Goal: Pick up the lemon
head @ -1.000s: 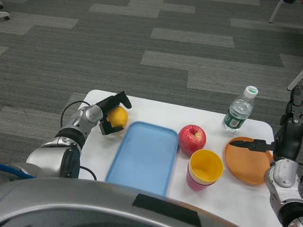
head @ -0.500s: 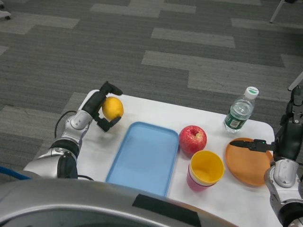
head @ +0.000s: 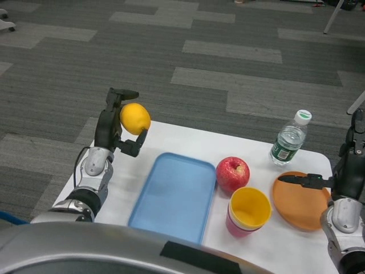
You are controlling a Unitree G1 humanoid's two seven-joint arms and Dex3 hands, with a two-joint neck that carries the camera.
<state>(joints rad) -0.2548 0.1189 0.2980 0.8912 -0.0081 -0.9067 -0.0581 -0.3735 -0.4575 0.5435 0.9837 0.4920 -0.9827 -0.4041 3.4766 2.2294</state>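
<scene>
My left hand [head: 117, 125] grips the yellow lemon [head: 135, 118] and holds it up in the air above the table's far left corner. The lemon sits between the upper fingers and the thumb below it. My right hand [head: 349, 165] waits at the right edge, over the orange plate [head: 299, 200], with one finger stretched out to the left and nothing in it.
On the white table [head: 177, 137] lie a blue tray [head: 171, 197], a red apple [head: 232, 173], stacked yellow and pink cups [head: 246, 211] and a water bottle [head: 290, 140]. Grey carpet lies beyond the table.
My left hand has lifted the lemon off the table and raised it higher, the forearm swinging upright. The view has tilted slightly. The right hand stays put.
</scene>
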